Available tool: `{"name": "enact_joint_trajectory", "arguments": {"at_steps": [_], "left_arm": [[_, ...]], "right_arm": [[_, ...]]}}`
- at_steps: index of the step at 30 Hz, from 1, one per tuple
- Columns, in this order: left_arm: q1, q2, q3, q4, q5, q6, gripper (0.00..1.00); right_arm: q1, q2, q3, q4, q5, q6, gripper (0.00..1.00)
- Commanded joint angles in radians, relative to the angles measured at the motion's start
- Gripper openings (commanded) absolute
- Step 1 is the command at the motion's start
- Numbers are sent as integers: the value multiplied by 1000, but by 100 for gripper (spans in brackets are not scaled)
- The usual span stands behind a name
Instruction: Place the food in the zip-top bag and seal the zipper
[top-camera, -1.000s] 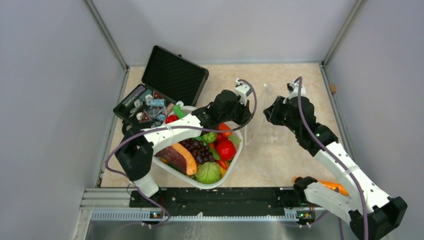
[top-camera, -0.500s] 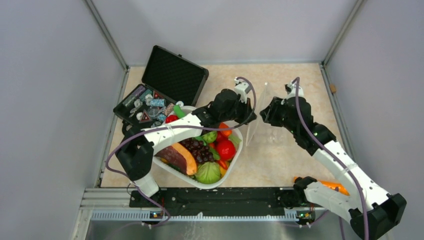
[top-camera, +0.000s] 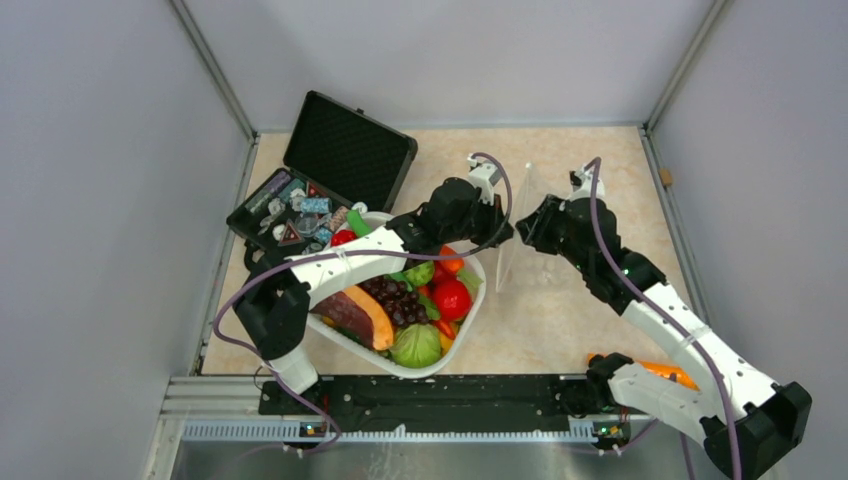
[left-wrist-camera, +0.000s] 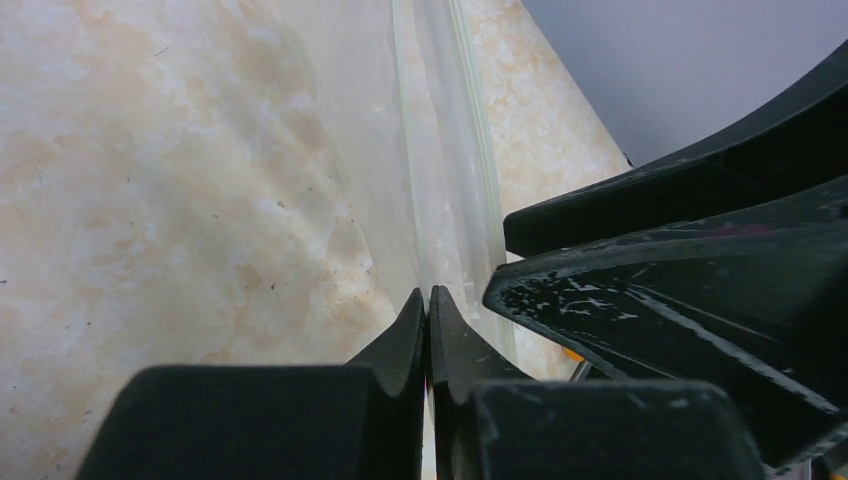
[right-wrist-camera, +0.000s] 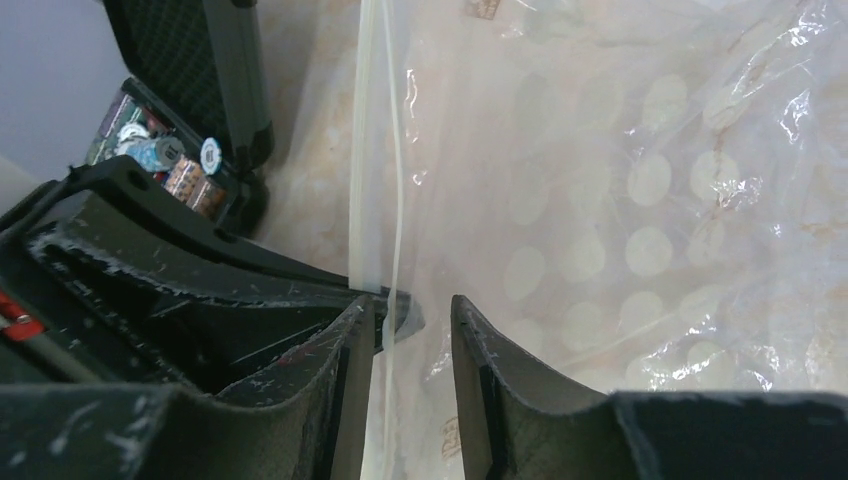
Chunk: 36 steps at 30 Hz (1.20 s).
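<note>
The clear zip-top bag (top-camera: 510, 262) is held up on edge right of the white basket; its crinkly film fills the right wrist view (right-wrist-camera: 620, 200). My left gripper (top-camera: 500, 233) is shut on the bag's mouth edge, its jaws (left-wrist-camera: 428, 300) pinching the film just below the zipper (left-wrist-camera: 450, 130). My right gripper (top-camera: 527, 222) is close beside it, jaws apart (right-wrist-camera: 412, 310), with the zipper strip (right-wrist-camera: 365, 150) running down between them near the left finger. The food, a red tomato (top-camera: 452, 299) and green pieces (top-camera: 418, 345), lies in the basket.
The white oval basket (top-camera: 470, 305) also holds a papaya slice (top-camera: 368, 312) and dark grapes. An open black case (top-camera: 345, 150) with small items stands at the back left, also in the right wrist view (right-wrist-camera: 190, 60). An orange piece (top-camera: 665, 372) lies near the right arm's base.
My right gripper has moved left, closer to the left gripper, and the bag's raised edge has narrowed between them. The left gripper has stayed in place, shut on the bag.
</note>
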Motion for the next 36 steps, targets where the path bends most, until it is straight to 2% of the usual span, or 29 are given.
{"name": "enact_joint_trajectory", "arguments": {"at_steps": [1,5,10,14,19,27,31,33,36], "left_arm": [[-6,-13,33,54,17,-14,0],[-6,-19,32,54,20,-10,0],[-6,-29,24,41,-4,-3,0],[-6,-34,20,42,-10,-3,0],[-12,-26,37,42,7,-4,0],[-17,-30,38,37,11,-2,0],[-17,-41,22,40,-8,3,0],[-17,-51,15,27,-37,13,0],[-15,-70,-5,2,-85,29,0]], "right_arm": [[19,9,-7,58,57,5,33],[26,41,6,45,61,-9,32],[29,42,32,-34,166,-46,22],[29,22,45,-15,127,-66,17],[38,51,47,-2,117,-50,24],[54,82,42,42,122,-46,24],[55,83,28,58,133,-51,13],[55,78,26,40,172,-57,0],[55,57,28,-5,228,-76,0]]}}
